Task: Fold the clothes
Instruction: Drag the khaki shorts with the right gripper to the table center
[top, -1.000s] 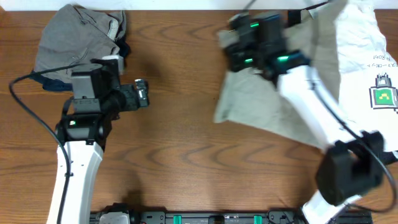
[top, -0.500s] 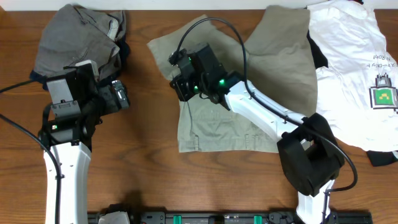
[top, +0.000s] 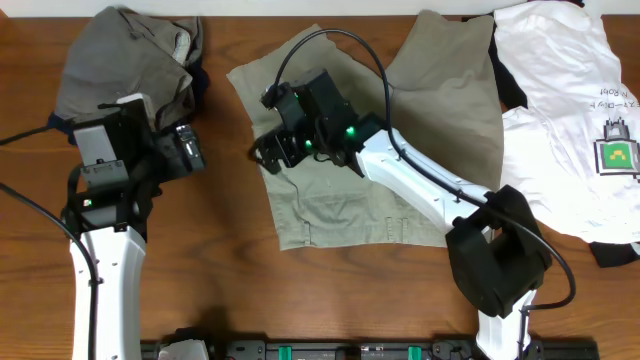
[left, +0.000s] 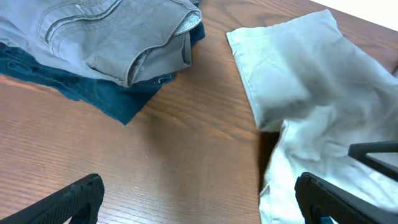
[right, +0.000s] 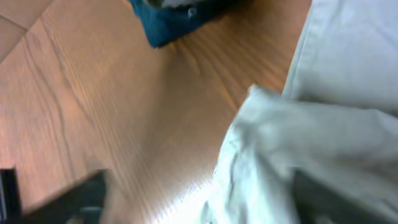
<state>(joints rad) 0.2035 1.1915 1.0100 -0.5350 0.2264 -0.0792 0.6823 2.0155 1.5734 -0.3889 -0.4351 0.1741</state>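
Note:
Pale khaki shorts (top: 330, 215) lie spread out in the middle of the table, one leg reaching up toward the back (top: 450, 100). My right gripper (top: 266, 152) hangs over their left edge. In the right wrist view, which is blurred, the gripper (right: 205, 205) stands open with a rumpled edge of the shorts (right: 348, 56) lying loose between its fingers. My left gripper (top: 197, 152) is a little to the left of the shorts. It is open over bare wood (left: 199, 205), with the shorts (left: 292, 68) to its right.
A folded grey garment (top: 120, 55) sits on a dark blue one (left: 106, 93) at the back left. A white T-shirt with a green print (top: 560, 120) lies at the right, and a black garment (top: 612, 254) pokes out beneath it.
My right arm has dragged the shorts from the right side to the middle and spread them out, and its gripper has opened and let go. The left arm drew back to the left.

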